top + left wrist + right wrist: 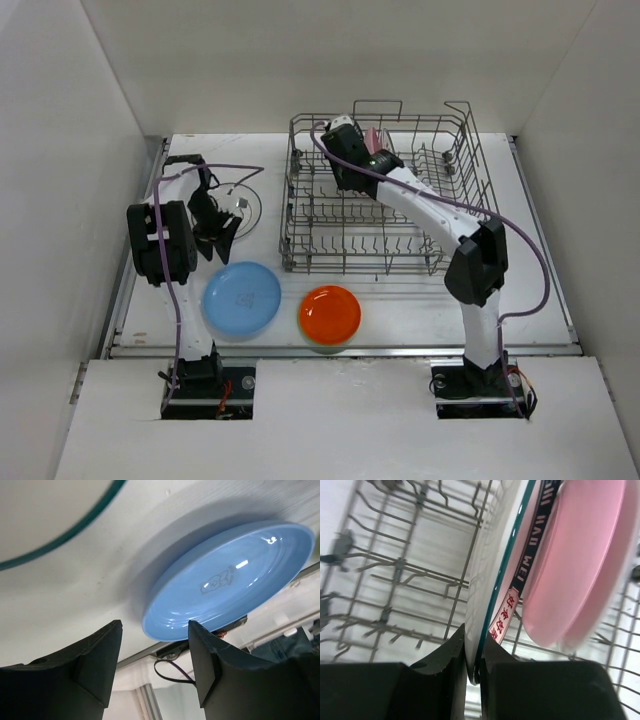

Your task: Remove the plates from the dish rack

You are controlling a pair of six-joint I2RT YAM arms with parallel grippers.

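The grey wire dish rack (380,235) stands at the middle right of the table. At its back, my right gripper (348,138) (474,636) is shut on the lower rim of an upright white plate with a teal edge (490,570). Just to the right of that plate stand a plate with a dark lettered band (540,525) and a pink plate (575,565) (372,135). My left gripper (222,242) (155,665) hangs open and holds nothing, above the table between a white dark-ringed plate (247,205) (50,515) and a blue plate (243,298) (225,585). An orange plate (330,314) lies flat to the right of the blue one.
White walls close in the table on the left, back and right. The table's near edge (340,350) runs just in front of the blue and orange plates. A purple cable (235,168) loops over the left arm.
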